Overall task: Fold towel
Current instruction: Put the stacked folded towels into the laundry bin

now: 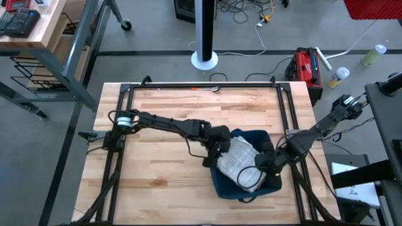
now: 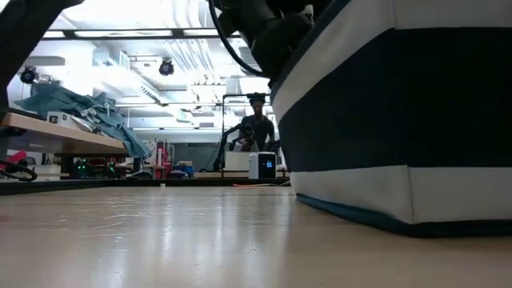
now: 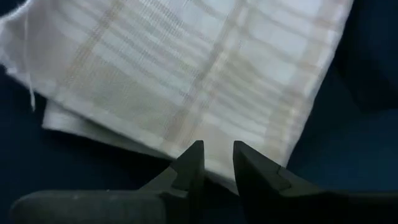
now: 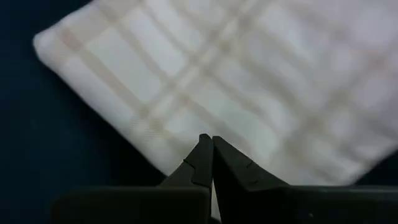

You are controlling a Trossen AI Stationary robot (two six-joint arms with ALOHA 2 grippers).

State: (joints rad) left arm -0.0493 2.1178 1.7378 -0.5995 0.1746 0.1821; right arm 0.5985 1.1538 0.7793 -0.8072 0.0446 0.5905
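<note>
Both grippers over the folded towel (image 1: 242, 162) in its bin (image 1: 220, 182)

Left gripper (image 3: 216, 163) fingers narrowly apart, right gripper (image 4: 211, 157) fingers closed empty; lift slowly, leaving the fold beneath undisturbed.

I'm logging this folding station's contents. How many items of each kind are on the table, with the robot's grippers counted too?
Towels: 1, a folded white plaid towel lying in the bin.
Bins: 1, a dark blue fabric bin with a white band.
Grippers: 2, the left gripper and the right gripper, both at the towel.
Tools: 1, an orange-handled tool at the back edge of the table.
Total: 5
</note>
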